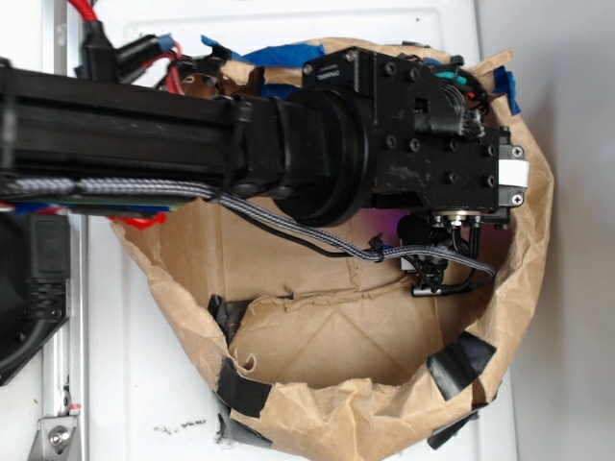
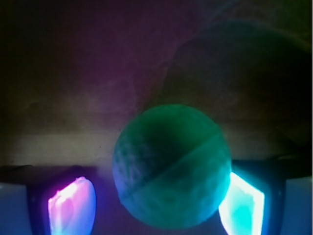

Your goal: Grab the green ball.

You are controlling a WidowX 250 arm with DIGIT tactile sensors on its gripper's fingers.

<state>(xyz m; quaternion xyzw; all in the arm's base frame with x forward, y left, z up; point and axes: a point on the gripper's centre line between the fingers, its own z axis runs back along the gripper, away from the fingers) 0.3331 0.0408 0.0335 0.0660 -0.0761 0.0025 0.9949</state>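
We have the arm reaching down into the brown paper bag [image 1: 327, 384], whose rim is patched with black tape [image 1: 459, 363], and its bulk hides whatever lies below it in the exterior view. From the wrist view we see the gripper [image 2: 156, 203] with the green ball [image 2: 172, 166] sitting right between its two glowing fingers [image 2: 71, 205], one lit pink and the other cyan. The ball fills the gap: the cyan finger looks to be touching its side, while on the pink side we see a narrow dark strip, so that finger does not press it yet. The jaws stand at about the ball's width, fully open. We judge the approach to be done and the ball well centred. What is left, as we read it, is to close the jaws on the ball and then lift the ball clear of the bag's floor, which we see as dim paper behind it.
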